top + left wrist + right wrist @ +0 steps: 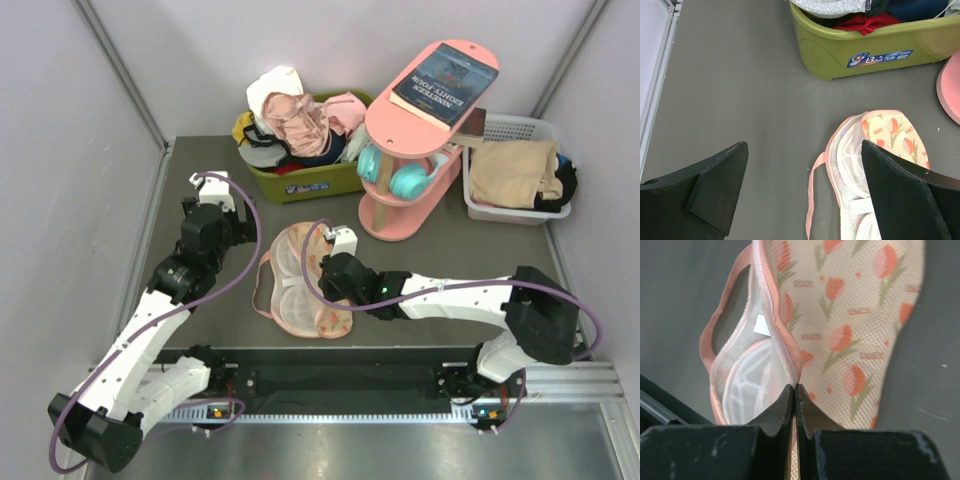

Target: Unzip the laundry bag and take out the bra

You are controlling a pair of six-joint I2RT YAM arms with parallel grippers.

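Two jaws: right gripper [795,390] shut tight on pink trim [781,335] of laundry bag [855,315], bag just ahead of tips. Left gripper [804,150] wide open, empty, bag under its right finger. Risk: pull drags whole bag since nothing's pinning it, so zip won't open.

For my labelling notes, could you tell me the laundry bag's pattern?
Orange-red tulips, green stems, on the beige laundry bag; right wrist view shows it best.
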